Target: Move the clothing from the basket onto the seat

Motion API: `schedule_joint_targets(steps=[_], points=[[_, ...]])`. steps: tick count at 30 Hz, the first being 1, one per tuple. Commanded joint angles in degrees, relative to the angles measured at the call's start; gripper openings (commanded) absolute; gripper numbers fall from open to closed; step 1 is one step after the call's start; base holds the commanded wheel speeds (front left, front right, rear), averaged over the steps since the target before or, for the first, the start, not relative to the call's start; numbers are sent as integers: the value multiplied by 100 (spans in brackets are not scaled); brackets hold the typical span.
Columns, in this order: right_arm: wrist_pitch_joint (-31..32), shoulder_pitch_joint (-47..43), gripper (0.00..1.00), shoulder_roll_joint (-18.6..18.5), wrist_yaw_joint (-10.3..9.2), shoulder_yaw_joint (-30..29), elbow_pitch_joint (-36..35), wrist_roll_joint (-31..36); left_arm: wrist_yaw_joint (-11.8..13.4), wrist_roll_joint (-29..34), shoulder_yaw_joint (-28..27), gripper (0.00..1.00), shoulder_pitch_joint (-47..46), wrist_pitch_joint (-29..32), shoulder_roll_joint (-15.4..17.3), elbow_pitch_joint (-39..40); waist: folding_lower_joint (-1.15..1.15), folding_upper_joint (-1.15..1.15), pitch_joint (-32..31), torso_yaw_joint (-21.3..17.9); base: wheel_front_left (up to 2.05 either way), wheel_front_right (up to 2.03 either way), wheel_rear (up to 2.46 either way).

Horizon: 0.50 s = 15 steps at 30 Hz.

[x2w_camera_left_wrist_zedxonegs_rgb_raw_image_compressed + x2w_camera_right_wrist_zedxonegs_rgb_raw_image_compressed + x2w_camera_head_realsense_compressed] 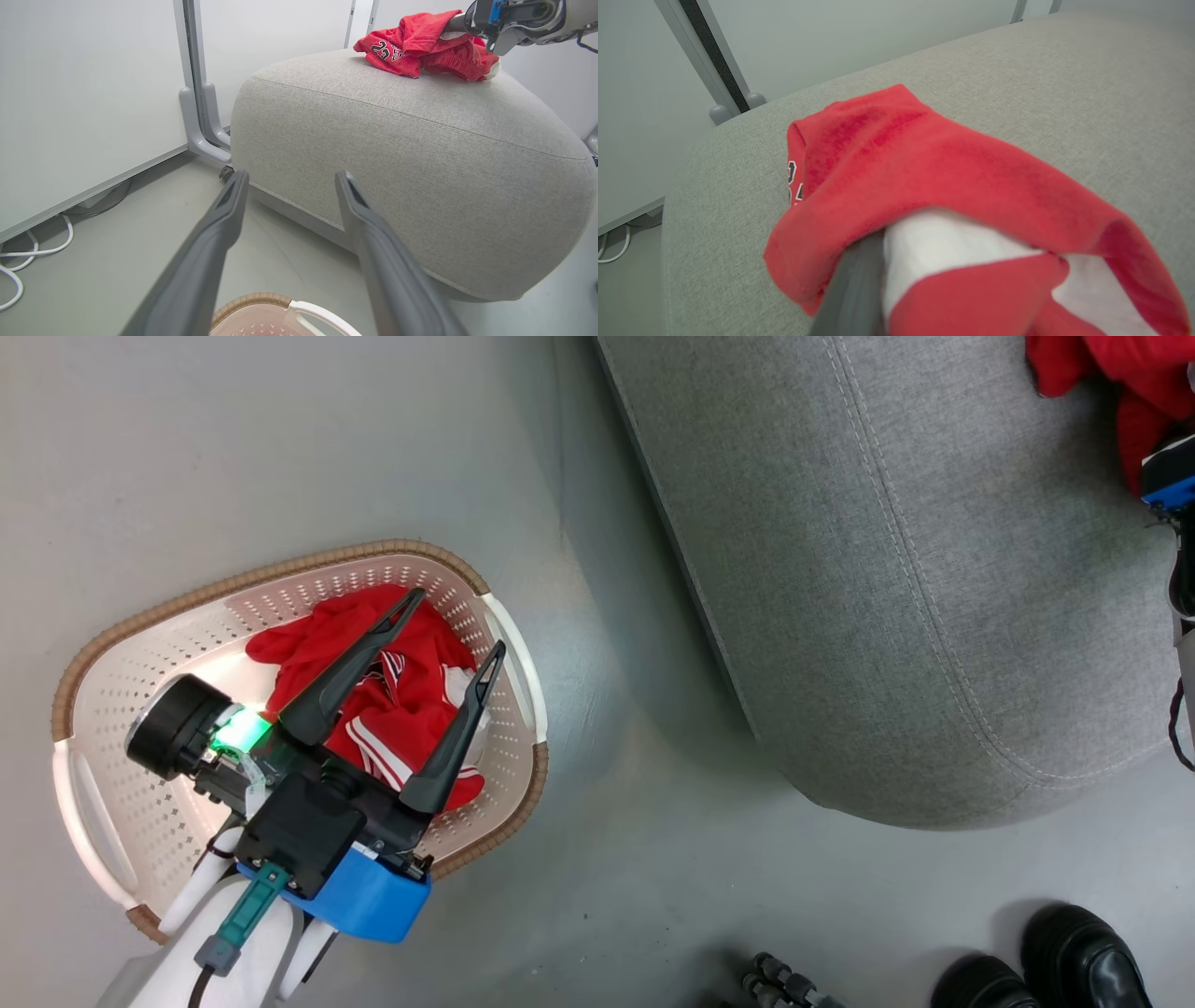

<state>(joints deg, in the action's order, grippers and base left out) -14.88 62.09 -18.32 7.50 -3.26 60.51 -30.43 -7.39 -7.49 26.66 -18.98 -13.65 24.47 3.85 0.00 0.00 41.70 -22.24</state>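
Red clothing with white stripe trim (392, 709) lies crumpled in the cream perforated basket (280, 569) on the floor. My left gripper (457, 619) hangs over it, open, its two dark fingers spread above the cloth with nothing between them. In the left wrist view the same gripper (290, 176) points past the basket rim (252, 301) toward the grey seat (397, 154). A second red piece of clothing (420, 46), marked 23, rests on top of the seat (887, 569). My right gripper (878, 261) is shut on that clothing (948, 177); one finger (854, 289) shows and cloth covers the other.
A person's black shoes (1074, 961) stand at the lower right, beside a dark jointed object (780, 980). White wall panels on a grey foot (201, 121) stand behind the seat, with white cables (28, 252) on the floor. Bare grey floor separates basket and seat.
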Motion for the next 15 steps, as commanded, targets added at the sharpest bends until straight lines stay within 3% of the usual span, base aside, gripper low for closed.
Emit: schedule_joint_targets(steps=[1,15], points=[[-29,89,100,-39,0,25,39,-22,2,-9,8,100,-111,-12,-5,-18,0,0,-1,7,0,0,0],[-39,-29,100,-184,0,10,130,-211,34,-42,105,100,-198,-103,-74,-183,0,0,-92,73,0,0,0]])
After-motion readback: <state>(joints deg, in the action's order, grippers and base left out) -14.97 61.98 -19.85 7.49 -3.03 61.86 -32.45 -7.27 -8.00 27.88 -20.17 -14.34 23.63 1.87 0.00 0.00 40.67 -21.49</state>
